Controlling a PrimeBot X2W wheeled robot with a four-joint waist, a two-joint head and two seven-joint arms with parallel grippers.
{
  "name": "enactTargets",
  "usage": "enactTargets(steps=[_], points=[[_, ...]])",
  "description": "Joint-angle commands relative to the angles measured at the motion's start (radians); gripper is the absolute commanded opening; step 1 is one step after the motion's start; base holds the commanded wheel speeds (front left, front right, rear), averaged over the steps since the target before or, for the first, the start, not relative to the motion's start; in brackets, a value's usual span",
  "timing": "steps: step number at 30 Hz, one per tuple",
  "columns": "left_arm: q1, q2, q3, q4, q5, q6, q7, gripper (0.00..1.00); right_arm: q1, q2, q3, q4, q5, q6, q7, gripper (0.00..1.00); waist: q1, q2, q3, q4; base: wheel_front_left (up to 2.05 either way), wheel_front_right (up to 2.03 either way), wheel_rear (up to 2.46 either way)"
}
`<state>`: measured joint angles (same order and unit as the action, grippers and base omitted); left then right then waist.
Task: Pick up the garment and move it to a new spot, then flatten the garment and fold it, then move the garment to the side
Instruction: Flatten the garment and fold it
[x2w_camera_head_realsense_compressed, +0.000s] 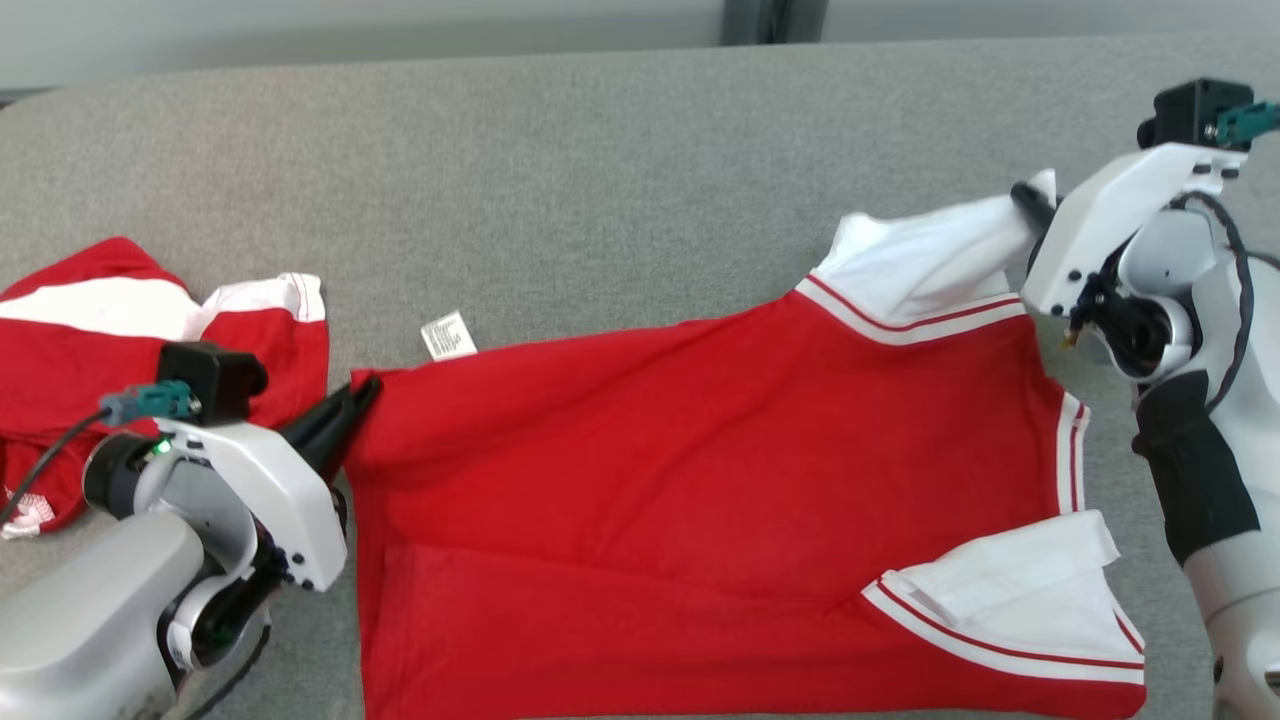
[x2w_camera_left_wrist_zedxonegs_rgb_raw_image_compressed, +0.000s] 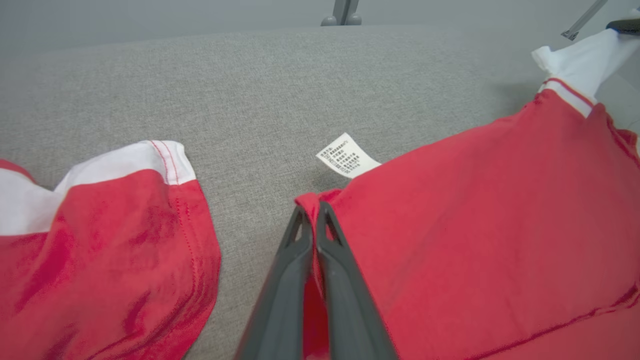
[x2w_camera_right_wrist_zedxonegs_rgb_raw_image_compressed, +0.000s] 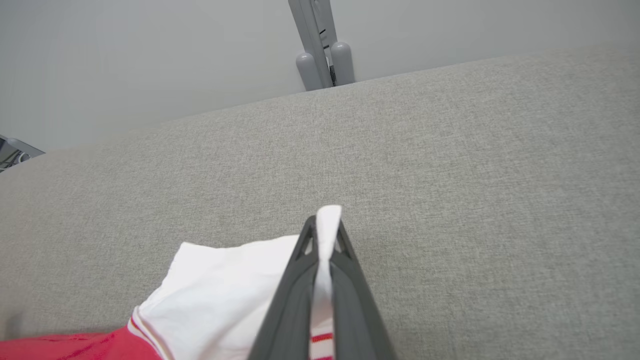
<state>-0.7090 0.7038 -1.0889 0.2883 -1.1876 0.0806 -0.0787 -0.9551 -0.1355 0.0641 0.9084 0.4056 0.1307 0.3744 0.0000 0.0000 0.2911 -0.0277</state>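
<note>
Head view, 5 entries.

1. Garment (x2w_camera_head_realsense_compressed: 700, 470): red shirt with white, red-striped sleeves. It is spread across the grey padded surface (x2w_camera_head_realsense_compressed: 600, 170), hem toward the left and sleeves toward the right.
2. Left gripper (x2w_camera_head_realsense_compressed: 366, 390): the forearm enters from the lower left, with the fingers angled up and right. They are pressed together on the garment's upper hem corner. The left wrist view shows red cloth nipped between them.
3. Right gripper (x2w_camera_head_realsense_compressed: 1030, 205): the arm bends in from the right edge, with the fingers pointing left. They pinch the tip of the upper white sleeve (x2w_camera_head_realsense_compressed: 930, 260), which is drawn taut toward them.
4. Care label (x2w_camera_head_realsense_compressed: 448, 335): white, lying just beside the pinched hem corner.
5. 2nd red-and-white garment (x2w_camera_head_realsense_compressed: 90, 350): crumpled at the far left, apart from entry 1.
</note>
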Motion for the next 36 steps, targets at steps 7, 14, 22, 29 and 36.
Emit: enactTargets(steps=[7, 14, 22, 29, 36], points=[[0.051, 0.024, -0.062, -0.003, -0.006, 0.015, 0.097, 0.0, 0.11, -0.043, 0.075, -0.071, 0.098, 0.0, 0.093, 0.0, 0.0, 0.0, -0.089, -0.04, 0.0, 0.0, 0.0], [0.068, 0.057, -0.085, -0.002, -0.024, 0.014, 0.166, 0.0, 0.192, -0.077, 0.138, -0.163, 0.175, 0.0, 0.22, 0.0, 0.0, 0.0, -0.135, -0.062, 0.0, 0.0, 0.0], [0.082, 0.069, -0.117, 0.002, -0.032, -0.001, 0.233, 0.0, 0.286, -0.1, 0.172, -0.286, 0.217, 0.0, 0.353, 0.0, 0.0, 0.0, -0.158, -0.078, 0.0, 0.0, 0.0], [0.1, 0.066, -0.139, -0.008, -0.023, -0.008, 0.281, 0.0, 0.372, -0.118, 0.158, -0.393, 0.213, 0.0, 0.437, 0.0, 0.0, 0.0, -0.173, -0.078, 0.0, 0.0, 0.0], [0.119, 0.059, -0.147, -0.021, -0.021, 0.002, 0.287, 0.0, 0.459, -0.126, 0.117, -0.486, 0.191, 0.0, 0.516, 0.0, 0.0, 0.0, -0.187, -0.074, 0.0, 0.0, 0.0]])
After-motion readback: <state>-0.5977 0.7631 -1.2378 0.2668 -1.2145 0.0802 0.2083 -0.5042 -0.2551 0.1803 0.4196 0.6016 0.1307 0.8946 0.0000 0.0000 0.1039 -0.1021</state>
